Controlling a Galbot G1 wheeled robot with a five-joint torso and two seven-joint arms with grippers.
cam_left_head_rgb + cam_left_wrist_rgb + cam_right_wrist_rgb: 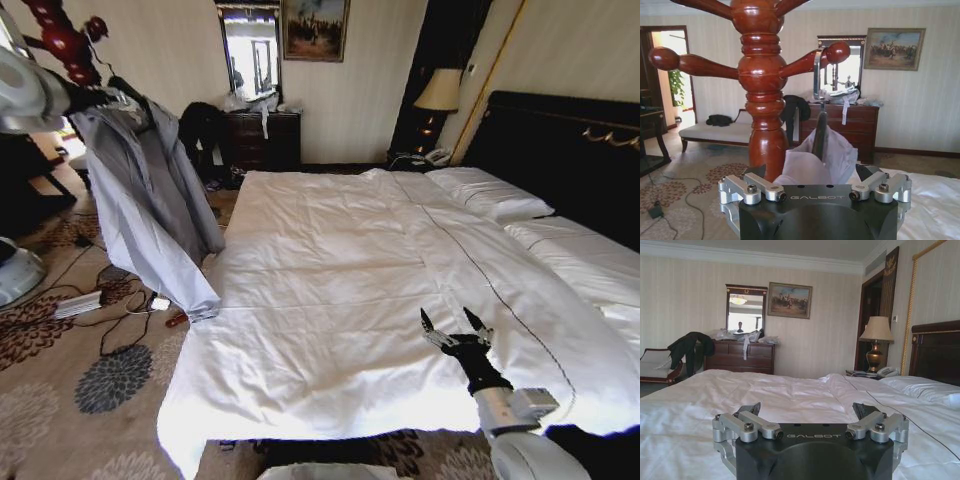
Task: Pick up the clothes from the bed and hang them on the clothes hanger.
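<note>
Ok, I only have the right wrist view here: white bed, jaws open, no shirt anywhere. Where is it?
Observer: The shirt hangs left of the bed, on a wooden coat stand.
Operator: On the hanger?
Observer: Yes. The black hanger sits inside the collar, with its silver hook over a peg of the stand.
Operator: And the left gripper?
Observer: The left gripper is up by the stand, right in front of the shirt, jaws open.
</note>
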